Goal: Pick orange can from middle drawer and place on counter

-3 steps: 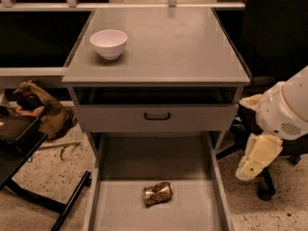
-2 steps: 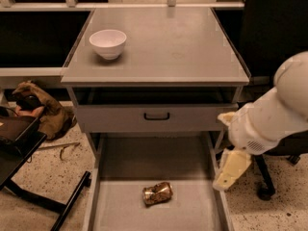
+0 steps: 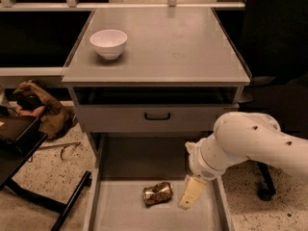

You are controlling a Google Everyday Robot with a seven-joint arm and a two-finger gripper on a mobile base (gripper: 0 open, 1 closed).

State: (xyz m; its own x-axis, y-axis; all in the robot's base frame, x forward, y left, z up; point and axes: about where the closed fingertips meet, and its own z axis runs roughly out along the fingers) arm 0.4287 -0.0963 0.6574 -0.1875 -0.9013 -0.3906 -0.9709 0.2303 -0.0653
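Hovering the hand (image 3: 191,195) low inside the middle drawer (image 3: 120,211), I judge this the approach step. The orange can (image 3: 157,193) lies just beside it, ungrasped. The hand stands fully open. Next I'd centre over the can, descend and close.
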